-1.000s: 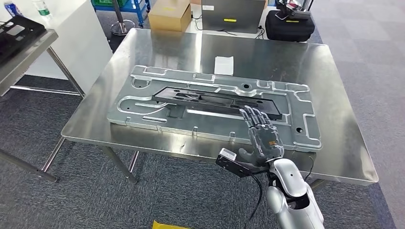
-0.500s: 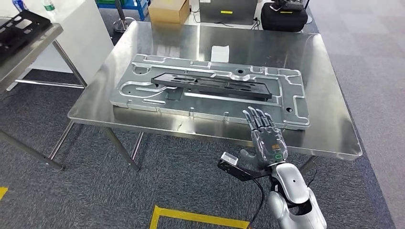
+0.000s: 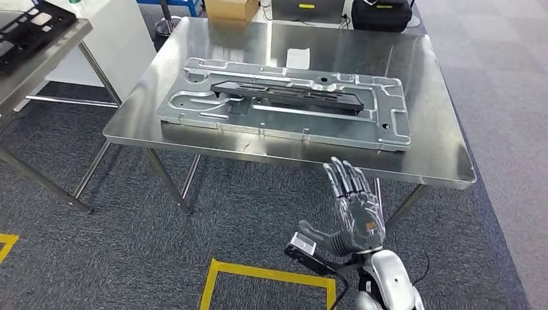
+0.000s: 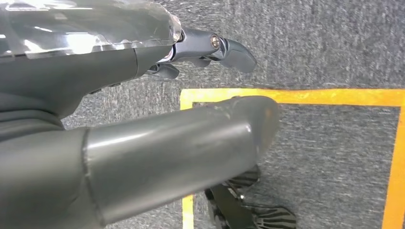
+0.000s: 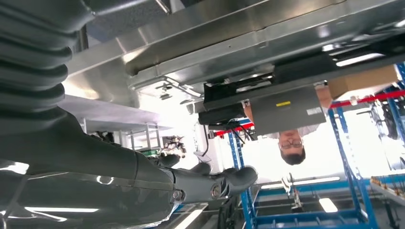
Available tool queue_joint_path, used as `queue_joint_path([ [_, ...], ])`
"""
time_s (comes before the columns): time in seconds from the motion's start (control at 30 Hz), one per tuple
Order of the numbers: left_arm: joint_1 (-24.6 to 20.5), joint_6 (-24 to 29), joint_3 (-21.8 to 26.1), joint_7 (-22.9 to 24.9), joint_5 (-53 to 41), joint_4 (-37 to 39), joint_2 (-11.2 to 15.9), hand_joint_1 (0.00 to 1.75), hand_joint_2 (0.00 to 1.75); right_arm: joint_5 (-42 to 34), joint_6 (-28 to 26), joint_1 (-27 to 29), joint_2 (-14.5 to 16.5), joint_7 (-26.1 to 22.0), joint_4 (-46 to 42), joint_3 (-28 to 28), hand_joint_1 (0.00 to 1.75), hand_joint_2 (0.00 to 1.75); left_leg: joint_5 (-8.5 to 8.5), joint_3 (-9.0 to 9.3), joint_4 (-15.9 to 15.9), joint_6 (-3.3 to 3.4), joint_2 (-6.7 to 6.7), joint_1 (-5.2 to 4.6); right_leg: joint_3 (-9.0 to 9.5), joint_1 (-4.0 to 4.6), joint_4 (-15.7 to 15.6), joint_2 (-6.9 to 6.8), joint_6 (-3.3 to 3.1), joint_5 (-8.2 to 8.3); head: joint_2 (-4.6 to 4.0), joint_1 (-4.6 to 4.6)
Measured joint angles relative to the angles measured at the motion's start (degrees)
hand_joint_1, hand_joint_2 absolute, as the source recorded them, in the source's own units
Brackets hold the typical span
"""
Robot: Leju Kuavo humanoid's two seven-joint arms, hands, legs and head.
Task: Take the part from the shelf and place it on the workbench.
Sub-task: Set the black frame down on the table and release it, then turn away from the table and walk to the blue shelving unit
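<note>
- Steel-topped bench stands ahead in the head view, and on it lies the part: a long, flat black piece with slots and cut-outs along its length, resting lengthwise in the recess of a large silvery metal plate whose raised ridges trace channels and rounded corners. A white slip of paper lies on the bench just behind the plate.
- Same view: the right robot hand is raised before the near edge of the bench, well apart from the part, fingers spread and straight, holding nothing. Yellow tape marks the grey carpet below it. A second table at the far left carries a black tray.
- Left wrist view: the left robot hand hangs over grey carpet and a yellow tape line; its thumb and fingers are loosely extended with nothing between them.
- Right wrist view: the right robot hand shows its fingers apart and empty, with the top of the bench beyond and a person in front of blue racks.
</note>
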Motion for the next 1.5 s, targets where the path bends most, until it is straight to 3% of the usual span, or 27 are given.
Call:
queue_joint_path([
  [0.07, 0.1, 0.0, 0.4, 0.0, 0.0, 0.0, -0.2, 0.0, 0.0, -0.3, -0.2, 1.4, 0.2, -0.1, -1.1, 0.0, 0.0, 0.0, 1.51, -1.36, -0.3, 0.95, 0.34, 0.25, -1.2, -0.21, 3.0, 0.25, 0.75, -4.18, -0.01, 0.27],
  [0.13, 0.1, 0.0, 0.7, 0.0, 0.0, 0.0, -0.4, 0.0, 0.0, -0.4, -0.3, 2.2, 0.2, -0.1, -1.8, 0.0, 0.0, 0.0, 2.93, -3.18, -0.1, 1.34, 0.54, 0.21, -2.89, -0.58, 9.9, 0.35, 1.38, -10.2, 0.0, 0.49],
  [0.17, 0.1, 0.0, 0.8, 0.0, 0.0, 0.0, -0.4, 0.0, 0.0, -0.5, -0.3, 2.5, 0.2, -0.2, -2.0, 0.0, 0.0, 0.0, 3.64, -4.18, 0.0, 1.28, 0.58, 0.21, -3.41, -0.74, 13.4, 0.34, 1.63, -11.61, 0.0, 0.51],
  [0.23, 0.1, 0.0, 0.9, 0.0, 0.0, 0.0, -0.5, 0.0, 0.0, -0.5, -0.3, 2.9, 0.2, -0.2, -2.4, 0.0, 0.0, 0.0, 4.88, -6.29, 0.6, 1.04, 0.63, 0.24, -2.49, -1.07, 16.3, 0.33, 1.96, -10.14, 0.0, 0.51],
  [0.3, 0.1, 0.0, 0.9, 0.0, 0.0, 0.0, -0.6, 0.0, 0.0, -0.5, -0.3, 3.1, 0.2, -0.3, -2.7, 0.0, 0.0, 0.0, 5.76, -8.33, 1.6, 0.64, 0.64, 0.28, 2.36, -1.34, 11.6, 0.3, 2.0, -7.21, 0.0, 0.5],
  [0.37, 0.1, 0.0, 0.9, 0.0, 0.0, 0.0, -0.6, 0.0, 0.0, -0.6, -0.3, 3.1, 0.3, -0.4, -3.2, 0.0, 0.0, 0.0, 6.43, -9.73, 2.6, 0.08, 0.55, 0.17, 8.51, -1.24, 3.2, 0.31, 1.66, -8.02, 0.0, 0.49],
  [0.43, 0.1, 0.0, 0.9, -0.1, 0.0, 0.0, -0.7, 0.0, 0.0, -0.6, -0.3, 3.1, 0.4, -0.4, -3.6, 0.0, 0.0, 0.0, 7.32, -10.32, 2.9, -0.66, 0.5, 0.16, 10.97, -0.87, -1.2, 0.35, 0.95, -9.59, 0.0, 0.49],
  [0.5, 0.1, 0.0, 1.0, -0.1, 0.0, 0.0, -0.7, 0.0, 0.0, -0.6, -0.3, 3.2, 0.5, -0.4, -3.7, 0.0, 0.0, 0.0, 8.21, -10.61, 2.7, -1.42, 0.46, 0.37, 10.38, -0.76, -1.5, 0.3, 0.02, -8.9, 0.0, 0.53],
  [0.53, 0.2, 0.0, 1.0, -0.1, 0.0, 0.0, -0.7, 0.0, 0.0, -0.6, -0.3, 3.3, 0.5, -0.4, -3.7, 0.0, 0.0, 0.0, 7.55, -11.01, 3.1, -1.72, 0.39, 0.48, 9.81, -0.82, -1.6, 0.18, -0.48, -8.24, 0.0, 0.48],
  [0.6, 0.3, 0.0, 1.0, -0.1, 0.0, 0.0, -0.8, 0.0, 0.0, -0.6, -0.3, 3.3, 0.7, -0.4, -3.7, 0.0, 0.0, 0.0, 2.87, -12.5, 6.7, -2.18, 0.26, 0.67, 8.21, -0.94, -1.8, -0.03, -1.29, -6.67, 0.0, 0.32],
  [0.67, 0.3, 0.0, 1.0, -0.1, 0.0, 0.0, -0.8, 0.0, 0.0, -1.0, -0.3, 3.4, 0.8, -0.6, -3.7, 0.0, 0.0, 0.0, -3.19, -14.02, 13.6, -2.46, 0.22, 0.72, 6.26, -0.74, -1.6, -0.08, -1.6, -5.17, 0.0, 0.14],
  [0.7, 0.3, 0.0, 1.0, -0.1, 0.0, 0.0, -0.8, 0.0, 0.0, -1.7, -0.4, 3.6, 0.8, -0.8, -3.7, -0.1, 0.0, 0.0, -4.43, -14.17, 16.6, -2.52, 0.22, 0.72, 5.19, -0.63, -1.5, -0.07, -1.61, -4.43, 0.0, 0.1],
  [0.77, 0.3, 0.0, 1.4, -0.1, 0.0, 0.0, -0.8, 0.0, 0.0, -5.5, -0.8, 5.0, 1.3, -2.1, -4.2, -0.4, 0.0, 0.0, -2.35, -12.19, 18.2, -2.45, 0.21, 0.72, 2.96, -0.49, -1.0, -0.11, -1.48, -3.1, 0.0, 0.11],
  [0.83, 0.3, 0.1, 2.1, -0.1, 0.0, 0.0, -0.9, 0.0, 0.0, -13.1, -1.1, 7.9, 2.3, -4.9, -5.6, -1.7, 0.0, 0.0, 0.4, -6.73, 12.8, -2.09, 0.06, 0.69, 0.99, -0.44, -0.3, -0.22, -1.15, -2.02, 0.0, 0.09],
  [0.87, 0.3, 0.1, 2.5, -0.2, 0.0, 0.0, -0.9, 0.0, 0.0, -17.5, -0.8, 9.4, 3.0, -6.5, -6.5, -2.5, 0.0, 0.0, 0.09, -3.33, 8.3, -1.83, -0.11, 0.56, 0.33, -0.36, 0.1, -0.27, -0.91, -1.58, 0.0, 0.08],
  [0.9, 0.3, 0.1, 2.9, -0.3, 0.0, 0.0, -1.0, 0.0, 0.0, -22.0, 0.1, 10.7, 3.8, -8.1, -7.2, -3.8, 0.0, 0.44, -0.92, -0.73, 4.4, -1.49, -0.28, 0.4, -0.07, -0.3, 0.3, -0.34, -0.61, -1.1, 0.0, 0.11],
  [0.93, 0.3, 0.1, 3.4, -0.4, 0.0, 0.1, -1.0, 0.0, 0.0, -25.9, 1.3, 12.0, 4.8, -9.7, -7.7, -5.3, 0.0, 0.87, -2.0, 0.81, 1.8, -1.09, -0.42, 0.19, -0.21, -0.3, 0.3, -0.4, -0.28, -0.58, 0.0, 0.13],
  [1.0, 0.4, 0.1, 4.3, -0.4, 0.0, 0.2, -1.3, 0.0, 0.0, -33.2, 4.6, 14.7, 7.5, -12.8, -8.0, -10.1, 0.0, 0.87, -1.93, 0.98, 0.3, -0.13, -0.42, 0.0, -0.27, -0.37, 0.0, -0.46, 0.49, 0.44, -0.01, 0.16],
  [1.07, 0.6, 0.1, 5.1, -0.5, 0.0, 0.3, -1.6, 0.0, 0.0, -40.8, 7.2, 17.6, 9.8, -15.0, -7.6, -15.5, 0.0, 0.0, -0.53, -0.03, 0.0, 0.85, -0.19, 0.13, -0.88, -0.59, 0.8, -0.12, 1.19, -1.3, 0.0, 0.24],
  [1.17, 0.8, 0.2, 6.6, -1.0, 0.0, 0.6, -2.3, 0.0, 0.0, -56.0, 13.3, 19.6, 11.0, -17.5, -1.1, -23.7, 0.0, 0.0, 1.5, -2.52, -0.1, 1.67, 0.11, 0.14, -3.02, -0.76, 8.7, 0.3, 1.92, -9.74, 0.0, 0.54],
  [1.2, 0.9, 0.4, 7.2, -1.4, 0.0, 0.7, -2.5, 0.0, 0.0, -59.7, 16.9, 18.8, 11.0, -19.6, 5.1, -28.1, 0.0, 0.0, 2.14, -3.49, -0.1, 1.72, 0.17, 0.07, -3.65, -0.78, 12.2, 0.31, 2.1, -11.1, 0.0, 0.56],
  [1.23, 0.8, 0.6, 7.7, -1.6, 0.0, 0.7, -2.7, 0.0, 0.0, -61.4, 20.2, 17.6, 11.0, -22.2, 12.3, -33.4, 0.0, 0.0, 2.76, -4.43, 0.0, 1.76, 0.18, -0.01, -3.88, -0.83, 14.9, 0.29, 2.18, -10.79, -0.01, 0.57],
  [1.3, 0.8, 1.0, 8.5, -2.0, 0.0, 0.7, -3.1, 0.0, 0.0, -60.4, 24.4, 15.2, 11.0, -26.6, 27.3, -45.6, 0.0, 0.0, 3.98, -6.31, 0.2, 1.8, -0.02, -0.34, -2.23, -0.9, 16.2, 0.27, 1.9, -6.95, -0.01, 0.63],
  [1.33, 0.9, 1.2, 8.8, -2.1, 0.0, 0.7, -3.3, 0.0, 0.0, -58.8, 24.5, 14.2, 11.0, -26.9, 33.0, -51.1, 0.0, 0.0, 4.48, -7.05, 0.4, 1.75, -0.15, -0.5, 0.04, -0.81, 14.0, 0.26, 1.46, -5.35, 0.0, 0.66],
  [1.37, 1.0, 1.3, 9.1, -2.0, 0.0, 0.7, -3.6, 0.0, 0.0, -57.6, 24.0, 12.9, 11.0, -26.1, 38.1, -56.0, 0.0, 0.0, 4.86, -7.64, 0.6, 1.6, -0.21, -0.67, 3.36, -0.55, 10.2, 0.19, 0.88, -5.03, 0.0, 0.67],
  [1.43, 1.0, 1.6, 9.6, -2.0, 0.0, 0.8, -3.9, 0.0, 0.0, -56.0, 22.1, 10.0, 11.3, -23.1, 46.7, -64.1, 0.0, 0.0, 5.37, -8.26, 1.2, 1.17, 0.06, -0.89, 9.54, -0.01, 1.6, 0.01, -0.1, -7.24, 0.0, 0.69],
  [1.5, 0.6, 1.9, 10.0, -1.9, 0.0, 1.0, -4.1, 0.0, 0.0, -55.2, 19.9, 7.4, 11.9, -19.9, 53.2, -70.3, 0.0, 0.0, 5.92, -8.76, 1.6, 0.63, 0.52, -1.04, 11.81, 0.12, -2.8, -0.02, -0.55, -9.03, 0.0, 0.64],
])
